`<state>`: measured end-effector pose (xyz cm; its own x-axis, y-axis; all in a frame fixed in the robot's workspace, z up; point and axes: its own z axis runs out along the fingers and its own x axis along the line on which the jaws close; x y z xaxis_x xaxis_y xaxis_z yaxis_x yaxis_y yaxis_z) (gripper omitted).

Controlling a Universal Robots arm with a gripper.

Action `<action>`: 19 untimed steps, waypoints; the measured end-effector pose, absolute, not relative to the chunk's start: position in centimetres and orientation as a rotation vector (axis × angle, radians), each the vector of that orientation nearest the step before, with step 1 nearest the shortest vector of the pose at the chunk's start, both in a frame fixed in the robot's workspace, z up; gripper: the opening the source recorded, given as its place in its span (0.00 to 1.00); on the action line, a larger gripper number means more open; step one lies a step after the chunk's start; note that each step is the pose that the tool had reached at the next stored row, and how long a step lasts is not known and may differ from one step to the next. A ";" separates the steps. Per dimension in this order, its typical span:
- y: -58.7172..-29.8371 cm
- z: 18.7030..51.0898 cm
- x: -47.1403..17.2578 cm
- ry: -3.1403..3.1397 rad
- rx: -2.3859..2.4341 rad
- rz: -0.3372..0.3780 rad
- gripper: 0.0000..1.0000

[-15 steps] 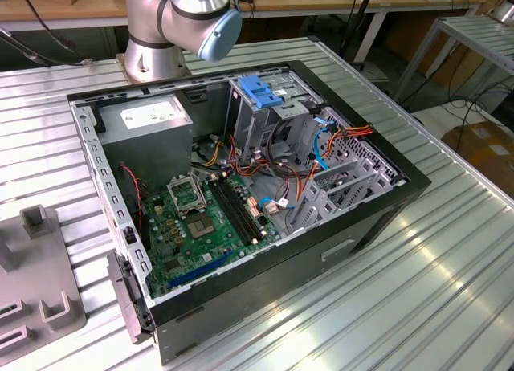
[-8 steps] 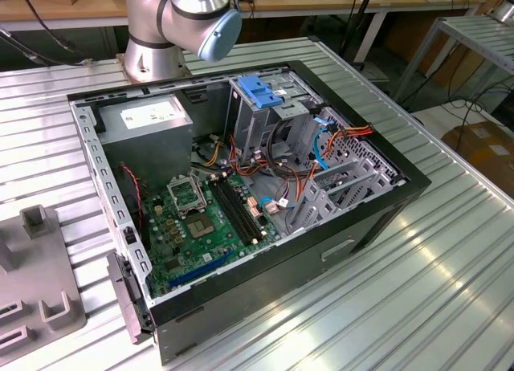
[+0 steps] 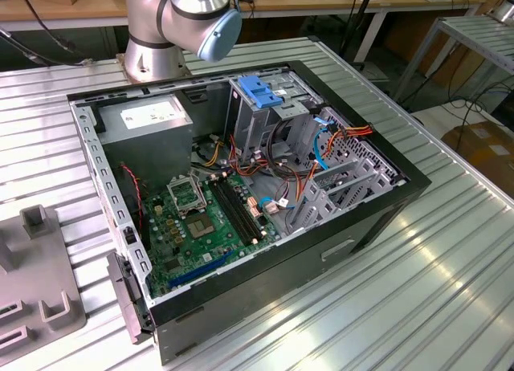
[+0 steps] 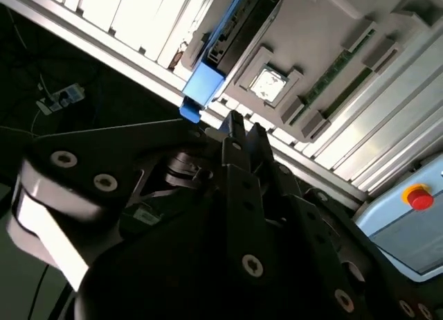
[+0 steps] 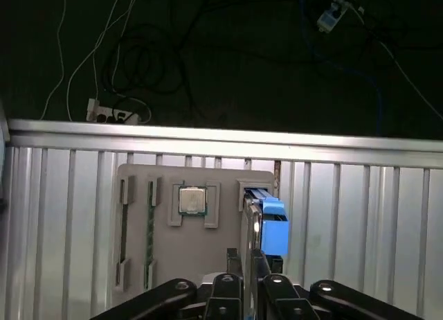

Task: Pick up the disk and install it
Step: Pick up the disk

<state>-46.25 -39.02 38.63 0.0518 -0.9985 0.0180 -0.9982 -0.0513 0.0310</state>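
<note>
The disk (image 5: 266, 226) stands on edge in a slot of the grey fixture tray (image 5: 201, 258), its light-blue bracket toward the camera. In the second wrist view the disk (image 4: 203, 84) appears edge-on, with the bracket just beyond my fingertips. My gripper (image 5: 247, 254) hangs right over the near end of the disk, its black fingers a narrow gap apart and nothing gripped between them. In the second wrist view the gripper (image 4: 243, 126) stops just short of the bracket. The open computer case (image 3: 241, 186) lies on the ribbed metal table, with its drive cage (image 3: 261, 90) at the back.
The tray (image 3: 32, 299) sits at the exterior view's left, apart from the case. On the tray lie a processor chip (image 5: 192, 200) and memory sticks (image 5: 149, 226). The table edge (image 5: 208, 136) runs just past the tray. A box with a red stop button (image 4: 417, 195) stands nearby.
</note>
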 end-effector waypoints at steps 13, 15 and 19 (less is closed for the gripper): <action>-38.5 37.5 -46.3 -2.233 2.200 0.043 0.44; -37.7 36.6 -46.5 -2.233 2.201 0.041 0.44; -37.7 36.6 -46.6 -2.233 2.202 0.041 0.44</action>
